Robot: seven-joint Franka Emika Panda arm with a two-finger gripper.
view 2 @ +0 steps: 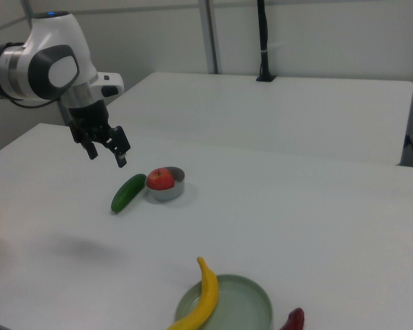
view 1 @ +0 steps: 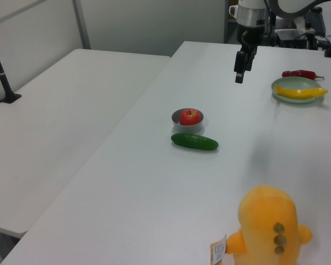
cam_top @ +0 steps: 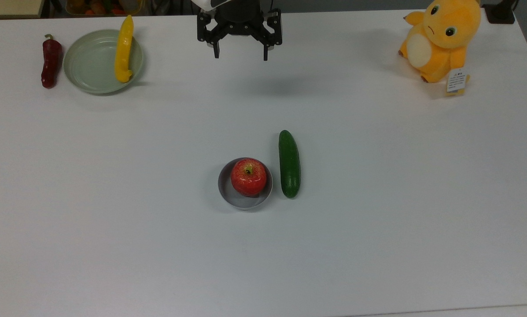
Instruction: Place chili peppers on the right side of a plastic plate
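White rounded arm casing (view 2: 51, 51), grey joint band and dark oval cap, black tool (view 2: 104, 152) with two slim black fingers (cam_top: 216, 49), angular linkage.

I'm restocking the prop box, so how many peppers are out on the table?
1. The dark red chili lies on the table just off the top view's left of the plate. The yellow banana rests across the plate's rim on the top view's right.

Two white tables (view 1: 71, 99), grey wall (view 1: 149, 22) behind.
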